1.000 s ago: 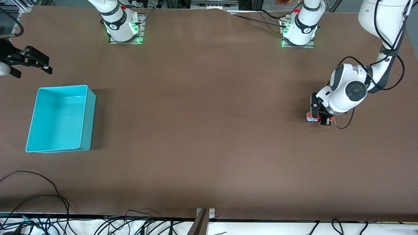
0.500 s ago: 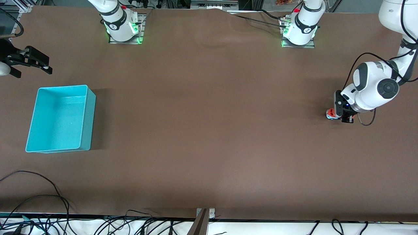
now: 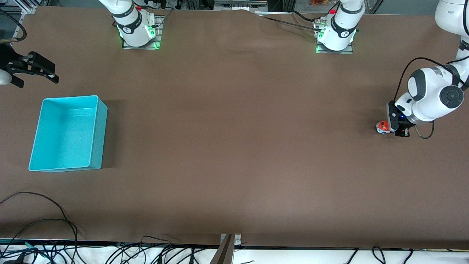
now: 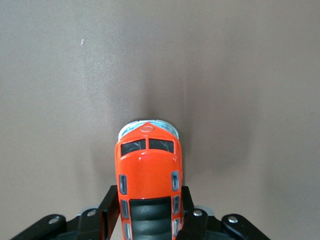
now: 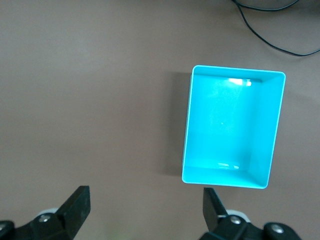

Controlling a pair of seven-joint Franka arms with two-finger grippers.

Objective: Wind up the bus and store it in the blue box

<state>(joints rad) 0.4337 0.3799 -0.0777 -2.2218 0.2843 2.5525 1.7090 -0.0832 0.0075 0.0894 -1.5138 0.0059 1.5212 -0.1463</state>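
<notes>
Brown surface [image 3: 234,146]: left gripper [image 3: 395,126] jaws clamp bus [image 3: 383,127] at left arm's end; right gripper [image 5: 145,210] waits, jaws wide; blue box [image 3: 99,110] empty, storing remains.

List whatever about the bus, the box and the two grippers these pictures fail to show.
- The bus: its rear is cut off by the left wrist view's edge; in the front view the left gripper, shut on it, covers most of it.
- Bus wheels: hidden under the body in both views.
- The right gripper: its arm runs off the front view's edge.
- The blue box: the outsides of most walls are not shown.
</notes>
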